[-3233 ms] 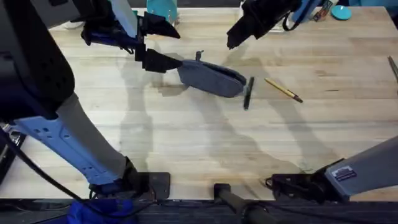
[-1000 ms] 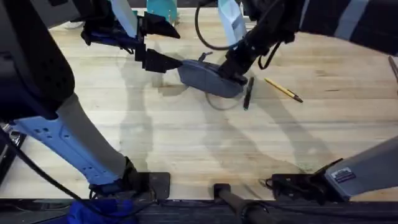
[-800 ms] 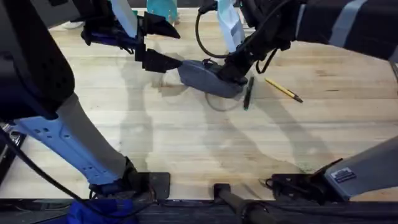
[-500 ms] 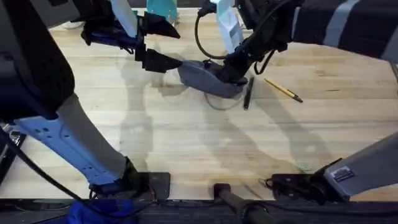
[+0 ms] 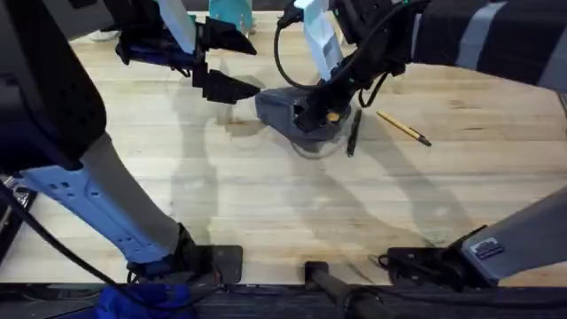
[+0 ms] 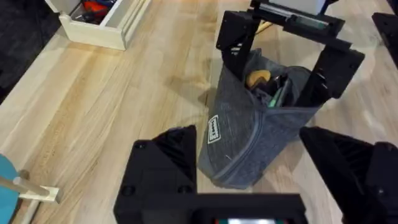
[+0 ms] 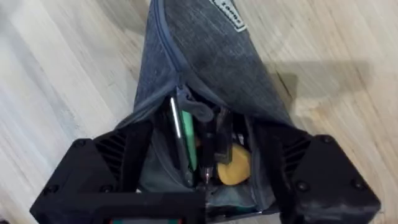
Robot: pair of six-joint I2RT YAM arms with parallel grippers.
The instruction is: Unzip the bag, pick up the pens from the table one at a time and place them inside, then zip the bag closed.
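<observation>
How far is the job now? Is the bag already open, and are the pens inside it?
Done: the bag is partly unzipped; the right wrist view shows its contents. In hand: nothing; the right gripper is open, at the bag's open end. Left: the dark pen and yellow pen lie on the table; then zipping.

The right arm reaches across the middle from the upper right, its pincer (image 5: 312, 110) angled down with its 2 black fingers spread wide. The left arm stretches forward, its pincer (image 5: 232, 64) open, fingers well apart.
</observation>
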